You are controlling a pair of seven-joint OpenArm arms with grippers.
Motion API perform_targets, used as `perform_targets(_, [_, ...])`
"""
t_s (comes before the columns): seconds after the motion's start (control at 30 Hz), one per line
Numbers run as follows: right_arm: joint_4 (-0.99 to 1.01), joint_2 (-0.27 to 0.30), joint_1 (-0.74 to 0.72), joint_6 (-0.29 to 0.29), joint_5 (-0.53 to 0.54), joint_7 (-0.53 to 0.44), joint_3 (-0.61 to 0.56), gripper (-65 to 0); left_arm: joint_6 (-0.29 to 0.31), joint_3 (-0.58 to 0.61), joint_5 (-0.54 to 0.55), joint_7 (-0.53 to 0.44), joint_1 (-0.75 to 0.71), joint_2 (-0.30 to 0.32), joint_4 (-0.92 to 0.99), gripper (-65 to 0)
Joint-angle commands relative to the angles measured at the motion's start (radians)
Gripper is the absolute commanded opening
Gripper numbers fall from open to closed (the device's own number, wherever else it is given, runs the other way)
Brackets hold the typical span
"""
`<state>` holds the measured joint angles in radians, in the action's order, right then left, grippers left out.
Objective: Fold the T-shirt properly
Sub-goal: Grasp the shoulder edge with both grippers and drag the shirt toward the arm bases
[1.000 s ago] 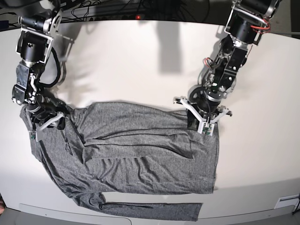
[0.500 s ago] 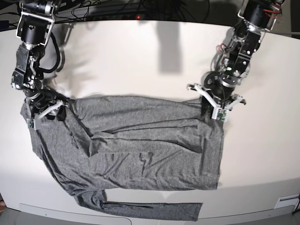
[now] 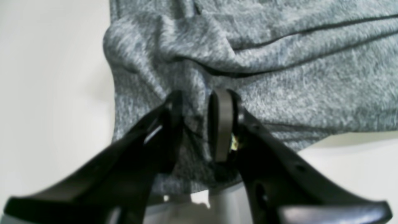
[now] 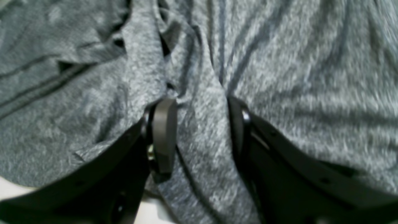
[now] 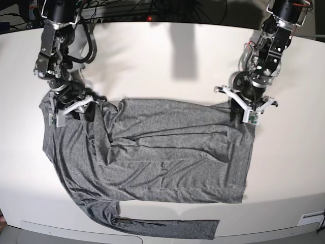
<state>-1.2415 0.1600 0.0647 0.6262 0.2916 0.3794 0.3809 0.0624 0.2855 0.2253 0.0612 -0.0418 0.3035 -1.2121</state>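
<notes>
Fabric of the T-shirt (image 3: 264,59) filled the left wrist view; the left pincer (image 3: 199,124) stood narrow, a pinched fold clamped between its pads. Right wrist view: the right pincer (image 4: 199,130) gripped a thicker bunched ridge of cloth. Base view: the T-shirt (image 5: 167,157) lay spread on the white desk (image 5: 167,66), both pincers holding its upper corners, one sleeve trailing along the near edge
</notes>
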Motion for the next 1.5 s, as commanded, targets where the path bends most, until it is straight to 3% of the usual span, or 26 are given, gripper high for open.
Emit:
perform_targets(0.0, [-0.005,-0.01,0.028,0.006,-0.022,0.074,-0.002,-39.0,-0.021,-0.027,-0.017,0.125,-0.032,0.016,0.014,-48.7])
perform_targets(0.1, [-0.042,-0.032,0.087,0.006,-0.022,0.073,-0.002,-39.0,-0.017,-0.103,-0.015,0.125,-0.067,0.016,0.01,-48.7])
perform_targets(0.23, [-0.109,-0.038,0.163,0.006,-0.021,0.074,-0.002,-39.0,0.066,-0.174,-0.006,0.126,-0.114,0.037,-0.015,-48.7])
perform_targets(0.3, [-0.15,-0.039,0.201,0.006,-0.021,0.077,-0.002,-39.0,0.08,-0.181,0.008,0.125,-0.143,0.058,-0.037,-48.7])
perform_targets(0.5, [-0.275,-0.039,0.32,0.005,-0.014,0.086,-0.002,-39.0,0.08,-0.18,0.019,0.126,-0.241,0.097,-0.134,-48.7])
perform_targets(0.77, [-0.39,-0.039,0.436,0.005,0.0,0.101,-0.001,-39.0,0.081,-0.18,0.016,0.133,-0.399,0.096,-0.291,-48.7])
perform_targets(1.0, [-0.434,-0.021,0.507,0.005,-0.003,0.111,0.007,-39.0,0.08,-0.182,-0.042,0.133,-0.48,0.099,-0.308,-48.7])
perform_targets(1.33, [-0.434,-0.012,0.543,0.005,0.003,0.108,0.156,-39.0,0.08,-0.182,-0.046,0.133,-0.543,0.099,-0.308,-48.7])
perform_targets(1.47, [-0.435,-0.011,0.554,0.005,0.051,0.12,0.195,-39.0,0.08,-0.182,-0.079,0.142,-0.543,0.099,-0.308,-48.7])
